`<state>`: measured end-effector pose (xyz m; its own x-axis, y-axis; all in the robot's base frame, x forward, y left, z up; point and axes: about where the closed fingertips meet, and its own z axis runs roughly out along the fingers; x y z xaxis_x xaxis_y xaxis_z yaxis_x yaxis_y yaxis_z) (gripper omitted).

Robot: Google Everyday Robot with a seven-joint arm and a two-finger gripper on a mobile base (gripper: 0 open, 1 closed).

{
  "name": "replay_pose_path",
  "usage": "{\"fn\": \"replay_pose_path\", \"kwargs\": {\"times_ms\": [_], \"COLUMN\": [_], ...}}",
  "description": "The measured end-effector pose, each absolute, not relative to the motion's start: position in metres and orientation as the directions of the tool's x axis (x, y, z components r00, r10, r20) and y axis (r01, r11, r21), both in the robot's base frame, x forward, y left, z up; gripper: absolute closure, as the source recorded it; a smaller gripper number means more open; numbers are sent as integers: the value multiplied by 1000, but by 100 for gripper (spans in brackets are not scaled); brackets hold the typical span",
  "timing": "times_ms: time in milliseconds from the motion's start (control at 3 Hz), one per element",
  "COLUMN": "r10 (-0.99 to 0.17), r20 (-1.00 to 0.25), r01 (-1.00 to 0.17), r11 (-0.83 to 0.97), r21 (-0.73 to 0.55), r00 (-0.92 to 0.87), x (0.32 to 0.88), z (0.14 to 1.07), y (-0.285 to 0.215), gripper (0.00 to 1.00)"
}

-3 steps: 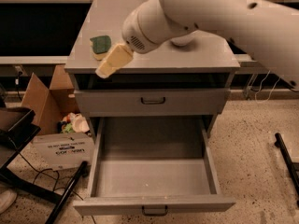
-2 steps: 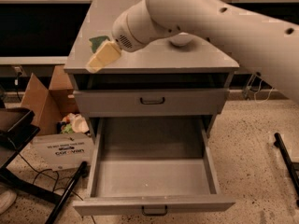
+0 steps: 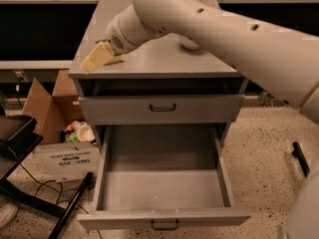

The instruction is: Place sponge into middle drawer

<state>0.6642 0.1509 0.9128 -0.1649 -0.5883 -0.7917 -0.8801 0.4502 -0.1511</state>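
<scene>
- The gripper has shifted a little to the left since a second ago. It now sits over the spot on the left of the tabletop where the sponge lay in plain sight then.
- Nearest the camera, the middle drawer stands pulled far out, with a small dark handle under its front panel. Its flat grey tray and low side walls hold nothing.
- To the left on the speckled floor are a black rod, the black legs of a stand and a white printed carton.
- Behind the carton a brown cardboard box leans beside the cabinet.
- Above the open tray is a closed drawer front with a black handle. Over that runs a dark gap just below the top.
- The gripper is low at the front left corner of the tabletop, pointing down and left toward the edge. It is spread wide open.
- Only bits of the sponge can be seen now, as the gripper and wrist cover most of it. It is not in the drawer.
- The thick white arm runs from the right edge across the top to the gripper.
- A white bowl peeks out beneath the arm, further back on the top.
</scene>
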Motion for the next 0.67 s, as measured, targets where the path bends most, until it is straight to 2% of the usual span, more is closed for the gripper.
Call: {"fn": "replay_pose_path", "kwargs": {"times_ms": [333,667], "r10": [-569,-591], "r20": [-793,-766], "r01": [-878,-864], "r11": [468,495], "r21": [-94,-96], "r00": [-218,-253], "x": [685,737], "z": [889,860], "y": [167,169], "gripper": [0,0]}}
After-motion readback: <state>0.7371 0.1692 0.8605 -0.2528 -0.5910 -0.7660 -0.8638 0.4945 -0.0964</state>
